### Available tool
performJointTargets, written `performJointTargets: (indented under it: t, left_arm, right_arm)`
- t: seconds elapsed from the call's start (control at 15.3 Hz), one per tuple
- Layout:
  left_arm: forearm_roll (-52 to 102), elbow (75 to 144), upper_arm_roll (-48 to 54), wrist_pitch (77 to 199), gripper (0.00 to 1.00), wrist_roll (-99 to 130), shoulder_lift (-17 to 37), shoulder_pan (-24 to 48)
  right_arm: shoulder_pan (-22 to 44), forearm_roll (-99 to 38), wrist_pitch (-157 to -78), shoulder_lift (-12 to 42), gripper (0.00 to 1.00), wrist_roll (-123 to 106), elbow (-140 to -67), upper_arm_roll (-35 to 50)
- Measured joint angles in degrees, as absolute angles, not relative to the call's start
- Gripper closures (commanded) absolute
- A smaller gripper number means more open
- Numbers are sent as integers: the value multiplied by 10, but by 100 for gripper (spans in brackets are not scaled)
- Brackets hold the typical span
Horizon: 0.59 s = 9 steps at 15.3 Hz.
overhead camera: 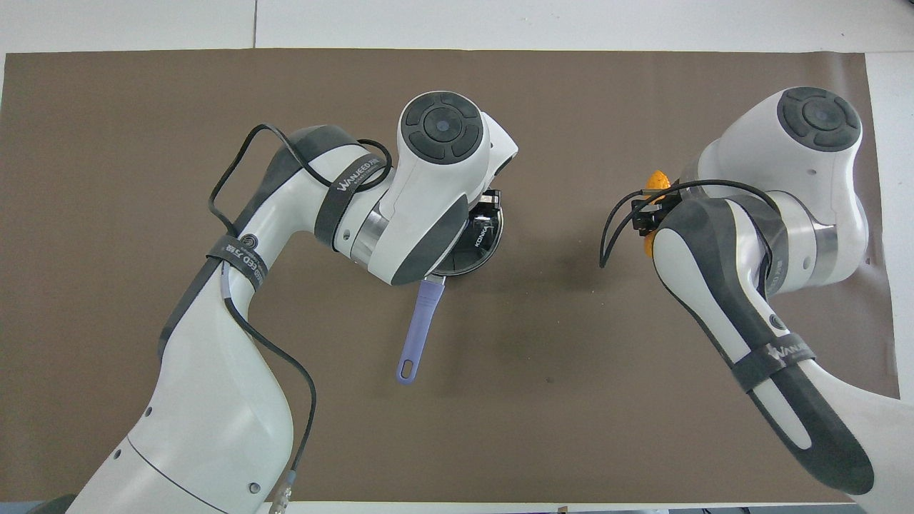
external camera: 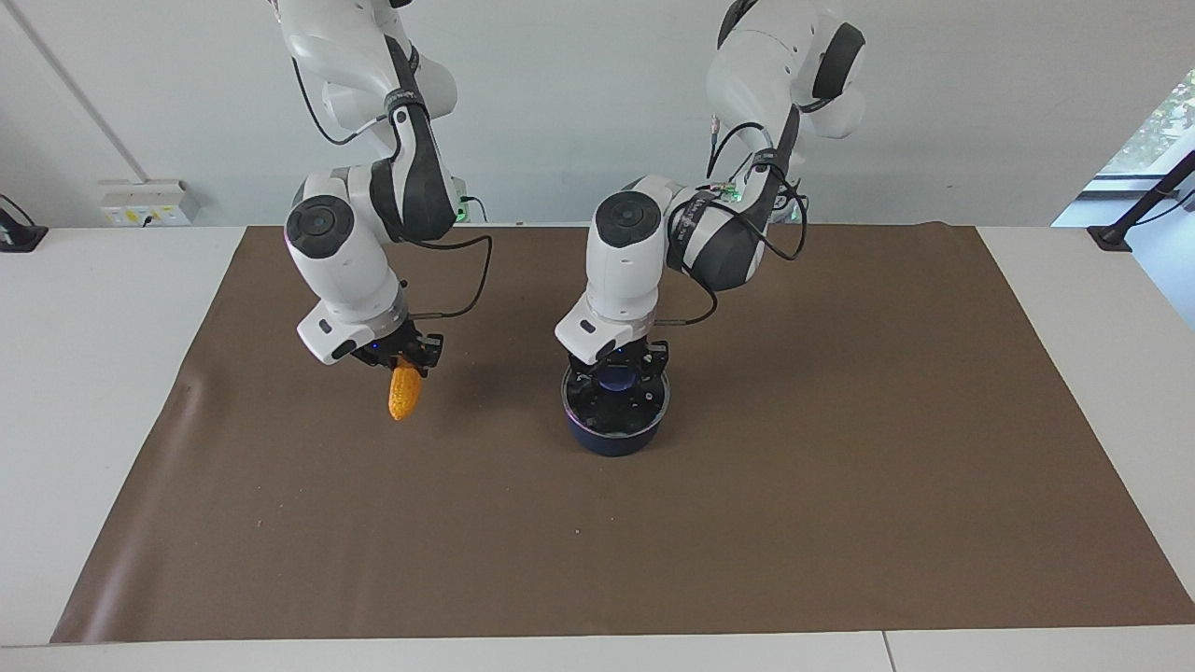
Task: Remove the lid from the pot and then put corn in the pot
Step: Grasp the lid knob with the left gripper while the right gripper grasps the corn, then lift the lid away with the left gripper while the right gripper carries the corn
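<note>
**Lid grab under way, corn waiting**

Left gripper sits down over the blue-purple knob of the round clear glass lid, still on the small navy saucepan mid-mat; finger spacing unreadable. Best lift straight up. Right gripper grips the yellow-orange corn cob aloft, toward its own end.

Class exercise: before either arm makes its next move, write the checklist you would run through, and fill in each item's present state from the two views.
1. Corn gripped by the right gripper: ok, it hangs roughly level above the mat.
2. Left gripper down over the lid at its knob: ok.
3. Left gripper shut on the knob: cannot tell.
4. Lid off the pot: not ok, it sits on the pot.
5. Corn over the pot: not ok, it hangs toward the right arm's end of the table.
6. Pot handle free of the arms: ok.
</note>
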<state>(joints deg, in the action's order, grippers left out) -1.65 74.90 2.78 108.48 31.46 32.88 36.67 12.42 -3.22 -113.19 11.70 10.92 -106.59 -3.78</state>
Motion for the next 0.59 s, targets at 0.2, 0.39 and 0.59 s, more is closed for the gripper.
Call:
performJointTargets:
  t: [0.2, 0.39, 0.59]
  left_arm:
    - [-16, 748, 28, 1082, 91, 315, 329, 365]
    - [-13, 743, 27, 1072, 96, 315, 325, 363]
    - [0, 736, 24, 1046, 96, 315, 294, 350]
  right_arm:
    - [124, -35, -1132, 117, 100, 109, -1064, -36]
    - [124, -36, -1132, 117, 100, 109, -1064, -36]
    - [124, -36, -1132, 117, 99, 109, -1064, -33]
